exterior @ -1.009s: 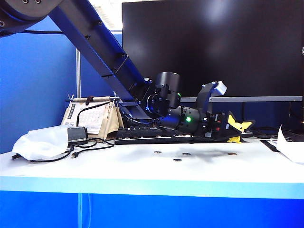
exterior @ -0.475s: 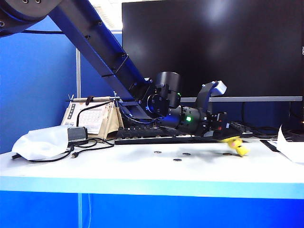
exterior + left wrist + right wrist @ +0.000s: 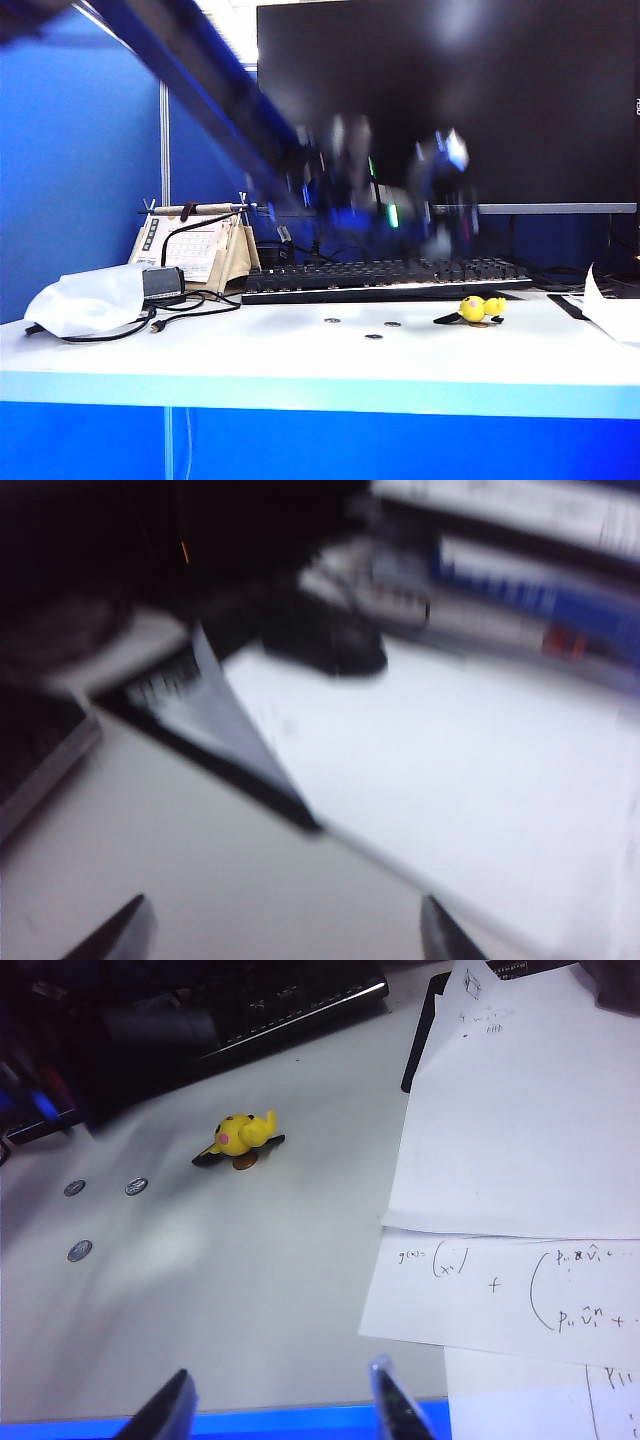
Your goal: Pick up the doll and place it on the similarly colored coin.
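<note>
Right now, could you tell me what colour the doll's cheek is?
Pink, on the yellow doll; clearest in the right wrist view.

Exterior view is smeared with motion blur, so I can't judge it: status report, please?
Left gripper open, empty, lifted above table. Right gripper open, empty, hanging back. Small yellow plastic doll lying tipped on brass-coloured coin. Nothing in the way.

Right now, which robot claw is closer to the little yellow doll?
Left, probably. The left gripper is a blur up above the doll, open and empty. The right gripper hangs open farther off, with bare table between it and the doll.
</note>
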{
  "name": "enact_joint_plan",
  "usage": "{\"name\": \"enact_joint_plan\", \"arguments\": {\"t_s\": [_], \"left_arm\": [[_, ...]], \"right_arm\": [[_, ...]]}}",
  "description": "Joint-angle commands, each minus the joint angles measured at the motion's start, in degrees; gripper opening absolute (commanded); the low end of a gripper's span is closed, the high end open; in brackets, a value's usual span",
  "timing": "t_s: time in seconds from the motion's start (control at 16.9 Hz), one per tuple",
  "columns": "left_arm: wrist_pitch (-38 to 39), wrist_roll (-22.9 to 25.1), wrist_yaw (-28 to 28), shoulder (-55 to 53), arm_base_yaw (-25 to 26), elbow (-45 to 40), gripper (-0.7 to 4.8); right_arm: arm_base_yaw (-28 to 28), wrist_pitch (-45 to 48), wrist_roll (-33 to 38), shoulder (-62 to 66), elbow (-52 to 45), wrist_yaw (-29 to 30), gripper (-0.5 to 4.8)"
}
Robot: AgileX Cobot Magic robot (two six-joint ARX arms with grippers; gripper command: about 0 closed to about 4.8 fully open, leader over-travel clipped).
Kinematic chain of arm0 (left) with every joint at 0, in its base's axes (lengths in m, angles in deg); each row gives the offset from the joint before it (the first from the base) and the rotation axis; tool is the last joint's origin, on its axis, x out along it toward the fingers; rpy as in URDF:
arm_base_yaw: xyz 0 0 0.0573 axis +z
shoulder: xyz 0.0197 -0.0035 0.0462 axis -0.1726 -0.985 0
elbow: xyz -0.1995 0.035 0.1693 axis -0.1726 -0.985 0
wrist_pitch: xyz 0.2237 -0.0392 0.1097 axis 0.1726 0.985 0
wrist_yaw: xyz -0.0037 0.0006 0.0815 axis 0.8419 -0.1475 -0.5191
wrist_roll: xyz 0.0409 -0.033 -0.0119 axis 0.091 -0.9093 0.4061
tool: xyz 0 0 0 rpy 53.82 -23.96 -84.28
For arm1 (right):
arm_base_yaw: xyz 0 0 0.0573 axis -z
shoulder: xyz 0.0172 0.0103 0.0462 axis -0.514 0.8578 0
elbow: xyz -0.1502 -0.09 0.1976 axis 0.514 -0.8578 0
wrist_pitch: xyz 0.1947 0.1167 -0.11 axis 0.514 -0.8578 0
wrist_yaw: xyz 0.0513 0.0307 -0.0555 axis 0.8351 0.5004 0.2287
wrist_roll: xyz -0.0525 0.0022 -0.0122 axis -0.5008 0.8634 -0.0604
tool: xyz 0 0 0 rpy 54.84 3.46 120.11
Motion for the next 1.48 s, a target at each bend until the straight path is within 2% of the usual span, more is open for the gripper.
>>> {"name": "enact_joint_plan", "arguments": {"t_s": [0.06, 0.12, 0.24, 0.3, 0.36, 0.42, 0.47, 0.59, 0.83, 1.07, 1.25, 1.48], "left_arm": [[1.7, -2.4, 1.4, 6.5, 0.5, 0.2, 3.3], [3.7, -2.4, 1.7, 9.0, 0.7, 0.2, 3.09], [13.0, -1.9, 3.2, 15.1, 1.8, 0.2, 1.39], [17.5, -1.1, 4.0, 17.0, 2.1, 0.2, 1.08], [23.3, 1.9, 5.9, 19.2, 3.1, 0.2, 0.65], [34.1, 8.7, 6.0, 22.5, 4.3, 0.2, 0.19], [41.6, 13.1, 5.9, 24.8, 5.3, 0.2, 0.15], [52.5, 17.6, 5.8, 28.7, 7.2, 0.2, -0.06], [59.4, 17.4, 4.8, 31.4, 8.8, 0.2, -0.06], [66.7, 19.8, -3.8, 39.9, 9.5, 0.2, -0.06], [70.3, 19.1, -8.4, 48.7, 11.3, 0.2, -0.06], [85.4, 18.3, -15.8, 64.2, 12.5, -1.3, -0.06]], "right_arm": [[-0.1, -0.6, 0.0, 0.0, -0.1, -0.1, 2.32], [-0.1, -0.6, 0.0, 0.0, -0.1, -0.2, 2.32], [-0.1, -0.6, 0.0, 0.0, -0.1, -0.2, 2.32], [-0.1, -0.6, 0.0, 0.0, -0.1, -0.2, 2.32], [-0.1, -0.6, 0.0, 0.0, -0.1, -0.2, 2.32], [-0.1, -0.6, 0.0, 0.0, -0.1, -0.2, 2.32], [-0.1, -0.6, 0.0, 0.0, -0.1, -0.2, 2.32], [-0.1, -0.6, 0.0, 0.0, -0.1, -0.2, 2.32], [-0.1, -0.6, 0.0, 0.0, -0.1, -0.2, 2.32], [-0.1, -0.6, 0.0, 0.0, -0.1, -0.2, 2.32], [-0.1, -0.6, 0.0, 0.0, -0.1, -0.2, 2.32], [-0.1, -0.6, 0.0, 0.0, -0.1, -0.4, 2.32]]}}
